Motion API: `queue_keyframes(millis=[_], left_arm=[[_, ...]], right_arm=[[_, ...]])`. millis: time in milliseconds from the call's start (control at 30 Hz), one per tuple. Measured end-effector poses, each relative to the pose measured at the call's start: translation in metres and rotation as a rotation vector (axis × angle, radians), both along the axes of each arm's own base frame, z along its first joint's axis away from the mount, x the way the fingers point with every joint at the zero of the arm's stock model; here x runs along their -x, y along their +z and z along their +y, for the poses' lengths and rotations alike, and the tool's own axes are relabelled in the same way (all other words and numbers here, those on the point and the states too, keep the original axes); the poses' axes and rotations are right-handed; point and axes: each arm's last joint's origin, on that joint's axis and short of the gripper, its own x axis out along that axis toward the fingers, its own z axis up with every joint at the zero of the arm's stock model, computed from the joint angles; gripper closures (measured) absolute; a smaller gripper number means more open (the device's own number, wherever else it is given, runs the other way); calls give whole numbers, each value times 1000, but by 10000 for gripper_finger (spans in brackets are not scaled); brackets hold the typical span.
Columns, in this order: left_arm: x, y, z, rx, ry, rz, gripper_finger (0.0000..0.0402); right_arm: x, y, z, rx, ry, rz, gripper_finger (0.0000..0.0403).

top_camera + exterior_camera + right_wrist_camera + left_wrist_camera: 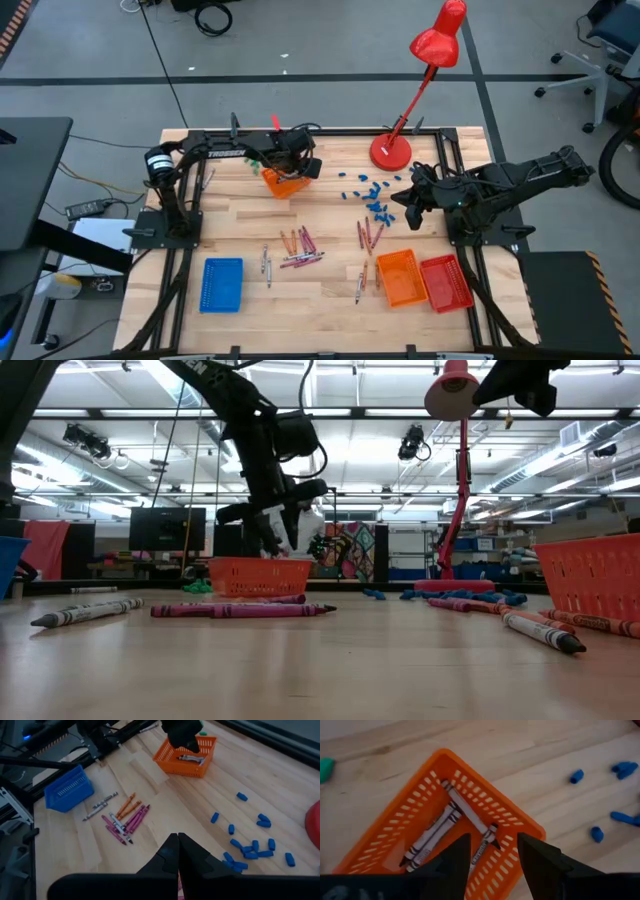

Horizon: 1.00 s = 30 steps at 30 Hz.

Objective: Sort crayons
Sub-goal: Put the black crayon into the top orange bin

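Wooden table (330, 310): left gripper (492, 851), fingers spread, hovers over an orange basket (395, 825) holding grey-white crayons (437, 832); red, orange and purple crayons (300, 248) lie mid-table; right gripper (177, 851), pressed together, waits beside blue pieces (375, 200).

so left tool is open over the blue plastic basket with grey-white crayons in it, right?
Not blue. The left tool is open over the orange plastic basket, which holds the grey-white crayons; the left wrist view shows it.

High view looks down at a slant; low view sits level on the wooden table (330, 215) — both wrist views share the orange slotted plastic basket (470, 820), the left's from close above.
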Motion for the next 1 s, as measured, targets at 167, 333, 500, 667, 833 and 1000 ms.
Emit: queue_keyframes(millis=[167,333,500,667,833,1000], left_arm=[[-2,-14,2,38,29,31,228],[-6,-33,4,70,42,66,228],[-13,-42,7,72,81,37,228],[-13,-47,10,51,116,43,228],[-14,-58,13,66,131,66,228],[-16,-64,11,73,112,88,234]], right_arm=[[0,0,0,27,-4,1,395],[0,1,0,29,0,-4,395],[0,1,1,22,4,-6,395],[0,1,4,21,18,-8,395],[0,1,4,22,8,-20,395],[0,2,5,29,1,-33,395]])
